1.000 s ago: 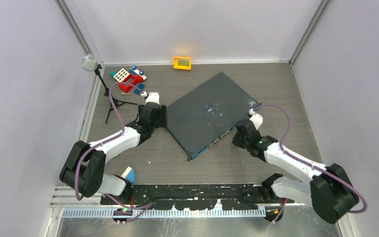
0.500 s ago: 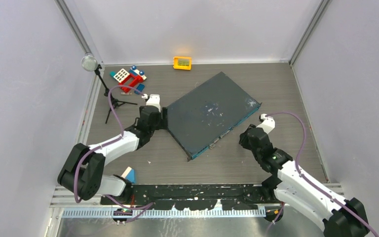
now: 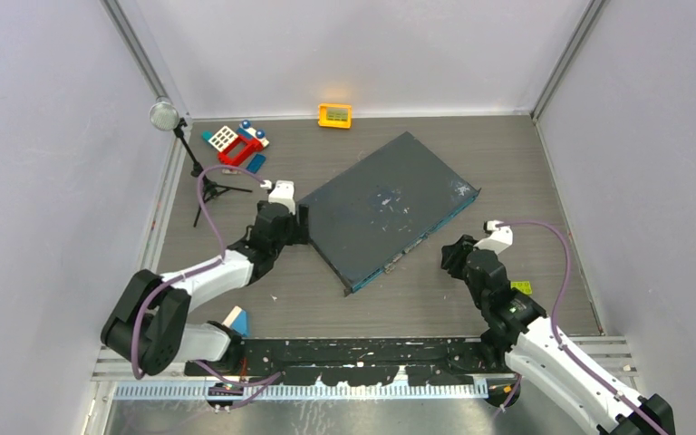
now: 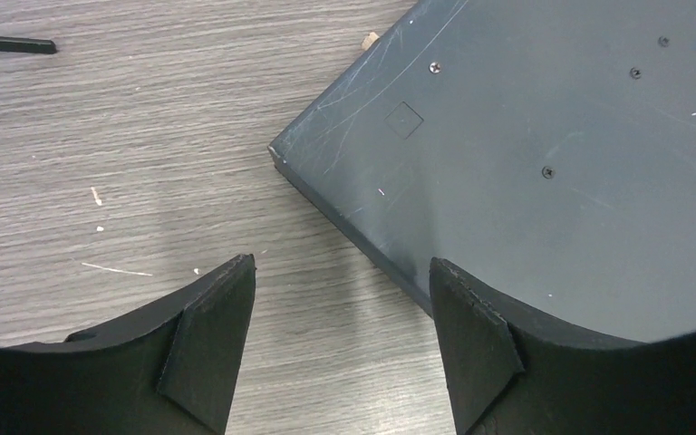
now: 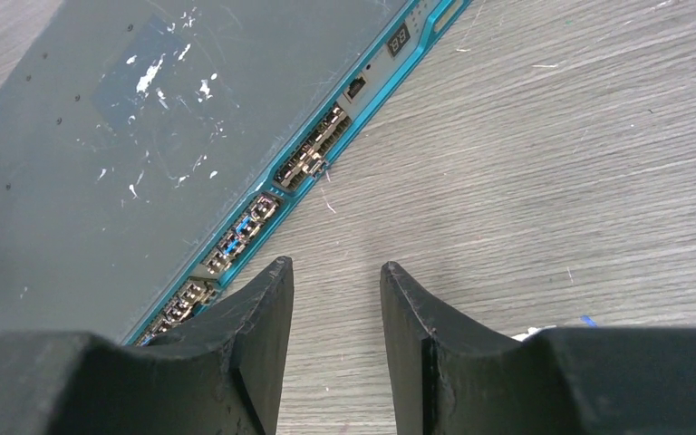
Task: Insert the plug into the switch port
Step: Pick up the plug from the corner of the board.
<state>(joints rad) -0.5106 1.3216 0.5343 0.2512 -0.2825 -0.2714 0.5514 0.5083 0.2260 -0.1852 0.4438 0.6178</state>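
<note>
left hand spread at the switch box corner; right hand spread, apart from the teal port edge.

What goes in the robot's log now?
left fingers: open at switch corner | right fingers: open, empty | plug: looks seated in port

I see the box, upper left, as matt grey painted metal, scratched and flecked white. The table looks wood-grained and matt; my fingers are grainy black plastic.
</note>
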